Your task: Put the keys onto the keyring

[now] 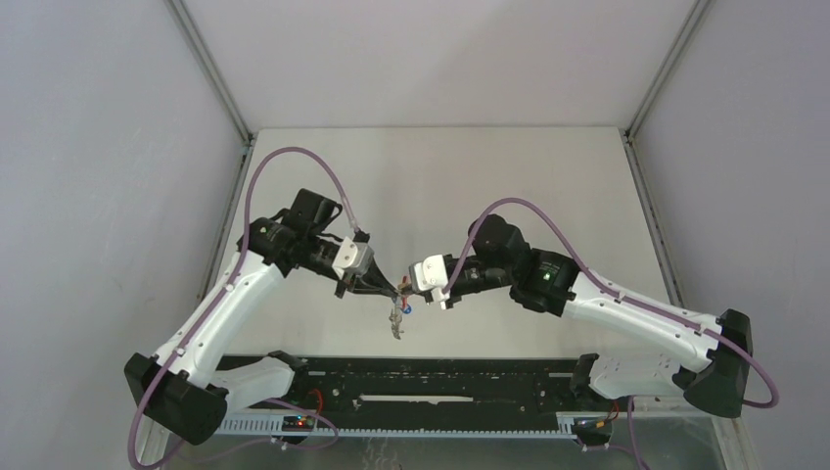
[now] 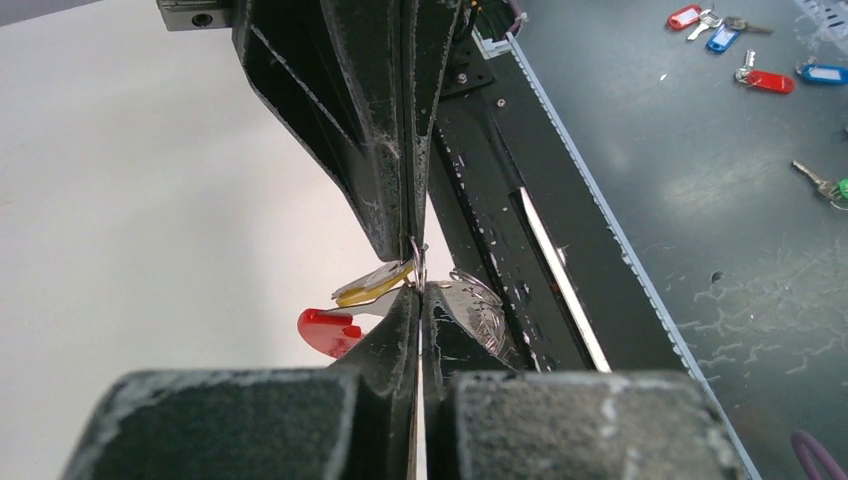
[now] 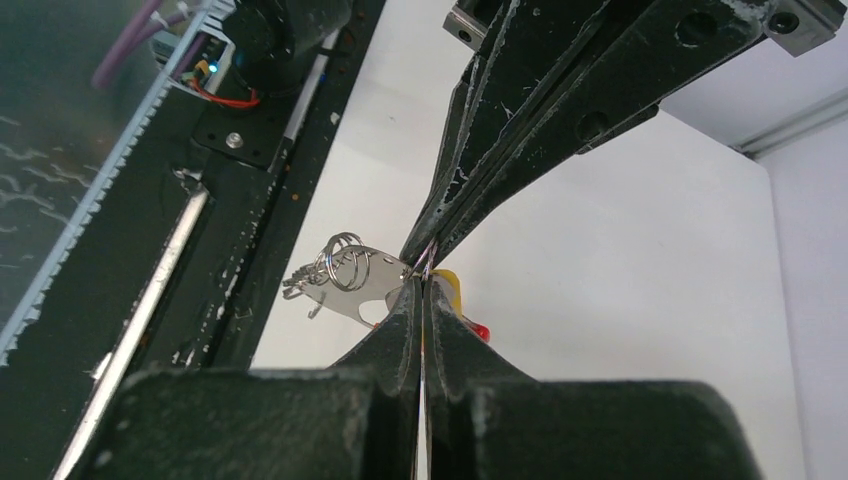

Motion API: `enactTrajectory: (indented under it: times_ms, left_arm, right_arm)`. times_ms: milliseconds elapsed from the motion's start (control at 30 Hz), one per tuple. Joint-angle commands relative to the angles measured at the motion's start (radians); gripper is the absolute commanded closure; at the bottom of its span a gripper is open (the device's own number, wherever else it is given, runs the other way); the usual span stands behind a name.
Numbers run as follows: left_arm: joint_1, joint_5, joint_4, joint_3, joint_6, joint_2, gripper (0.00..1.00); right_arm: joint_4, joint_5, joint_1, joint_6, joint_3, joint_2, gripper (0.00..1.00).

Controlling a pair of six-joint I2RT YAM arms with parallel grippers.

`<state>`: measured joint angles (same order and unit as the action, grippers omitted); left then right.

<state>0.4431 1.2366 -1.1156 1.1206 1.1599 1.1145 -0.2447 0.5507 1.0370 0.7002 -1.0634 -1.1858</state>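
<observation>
Top external view: both arms meet tip to tip above the table (image 1: 548, 196). We see the left gripper (image 1: 395, 291) pressed together, pinching the keyring (image 1: 396, 318), which hangs in the air under the tips. The right gripper (image 1: 411, 285) is pressed together too (on a thin wire loop, we cannot tell whose). The yellow key (image 2: 370, 286) sticks out just beside the meeting tips.

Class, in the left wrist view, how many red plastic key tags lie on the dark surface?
2: one red oblong plastic key tag at the top edge, the other lower right of it. Others may lie out of frame.
</observation>
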Motion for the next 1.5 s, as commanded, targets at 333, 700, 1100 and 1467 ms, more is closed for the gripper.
enactTrajectory:
  times_ms: [333,700,1100,1467]
  left_arm:
    - [0.02,0.166,-0.009,0.136,-0.102,-0.012,1.0]
    - [0.02,0.21,-0.003,0.158,-0.145,-0.016,1.0]
    - [0.026,0.229,-0.001,0.146,-0.15,-0.022,1.0]
    - [0.029,0.222,0.016,0.134,-0.135,-0.022,1.0]
  right_arm:
    - [0.076,0.25,-0.076,-0.056,-0.063,0.066,1.0]
    - [0.075,0.245,-0.078,-0.045,-0.064,0.084,1.0]
    - [0.178,0.273,-0.083,-0.107,-0.064,0.073,1.0]
    - [0.132,0.299,-0.083,-0.111,-0.12,0.022,1.0]
